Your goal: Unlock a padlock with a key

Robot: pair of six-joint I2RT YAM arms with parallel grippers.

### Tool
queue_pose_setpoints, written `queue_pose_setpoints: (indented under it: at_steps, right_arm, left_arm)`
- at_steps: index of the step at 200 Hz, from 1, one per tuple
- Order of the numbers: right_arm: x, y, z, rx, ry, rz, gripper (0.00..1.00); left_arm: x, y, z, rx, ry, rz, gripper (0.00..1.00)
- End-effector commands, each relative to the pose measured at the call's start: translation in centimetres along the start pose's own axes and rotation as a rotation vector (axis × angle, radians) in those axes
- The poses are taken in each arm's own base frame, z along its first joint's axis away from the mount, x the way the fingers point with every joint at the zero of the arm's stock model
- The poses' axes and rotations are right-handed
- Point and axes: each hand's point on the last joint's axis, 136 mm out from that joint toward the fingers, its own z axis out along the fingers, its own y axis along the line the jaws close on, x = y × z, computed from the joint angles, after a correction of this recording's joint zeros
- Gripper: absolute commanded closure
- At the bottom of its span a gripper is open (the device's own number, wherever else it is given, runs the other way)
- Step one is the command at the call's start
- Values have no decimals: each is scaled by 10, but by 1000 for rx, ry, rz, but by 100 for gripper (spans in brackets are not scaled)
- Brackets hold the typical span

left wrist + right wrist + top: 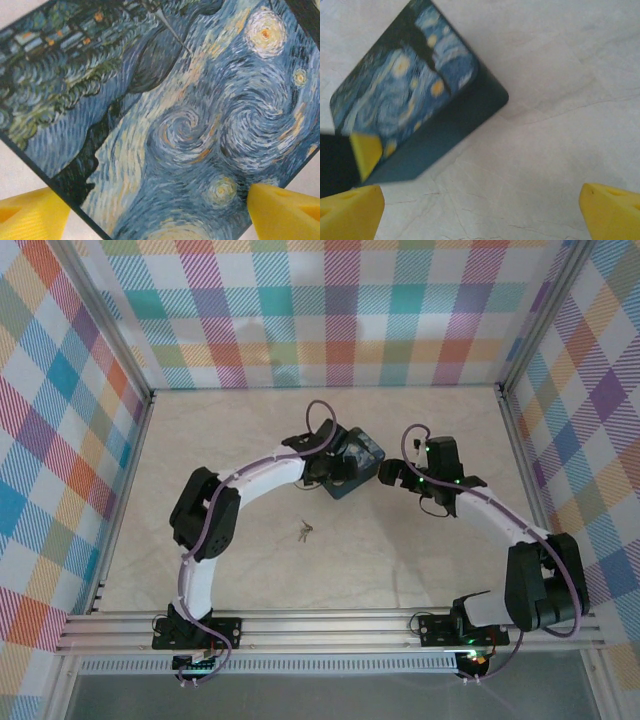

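Beige marbled worktop (pixel 400 560) carries a dark blue tin (pixel 366 452) with a swirly painted lid, toward the far middle. Left hand (pixel 152 197) hangs over that lid, yellow fingers spread wide. Right hand (pixel 481 192), also spread, is over bare worktop just beside the tin. The grey key (pixel 305 531) lies nearer the arm bases, apart from both hands

Left arm (pixel 255 475) arched forward and bent rightward, left gripper (pixel 345 468) aimed down, yellow fingers (pixel 285 212) spread wide, right arm (pixel 500 515) curving in leftward, right gripper (pixel 386 477) fully spread, one left finger just ahead-left of the right claw.
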Motion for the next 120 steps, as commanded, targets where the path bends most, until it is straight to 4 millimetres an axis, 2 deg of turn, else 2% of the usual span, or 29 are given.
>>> queue_pose_setpoints:
  at_steps: [1,33,47,58,82,108,120]
  right_arm:
    - [2,12,4,-50,48,65,0]
    - [2,25,14,-126,82,142,0]
    - [2,27,19,-148,86,189,0]
    - [1,30,23,-169,84,218,0]
    - [-1,32,30,-189,88,269,0]
    - [-6,34,38,-199,85,321,0]
    - [-8,34,42,-196,82,351,0]
  left_arm:
    - [13,4,-29,-6,40,23,8]
    - [-8,-18,-78,89,37,183,7]
    - [-18,-17,-93,106,23,212,6]
    - [-30,-8,-97,101,-2,215,6]
    - [-55,15,-86,64,-50,224,5]
    - [-74,26,-53,86,-57,219,5]
    - [-77,31,-34,100,-35,196,6]
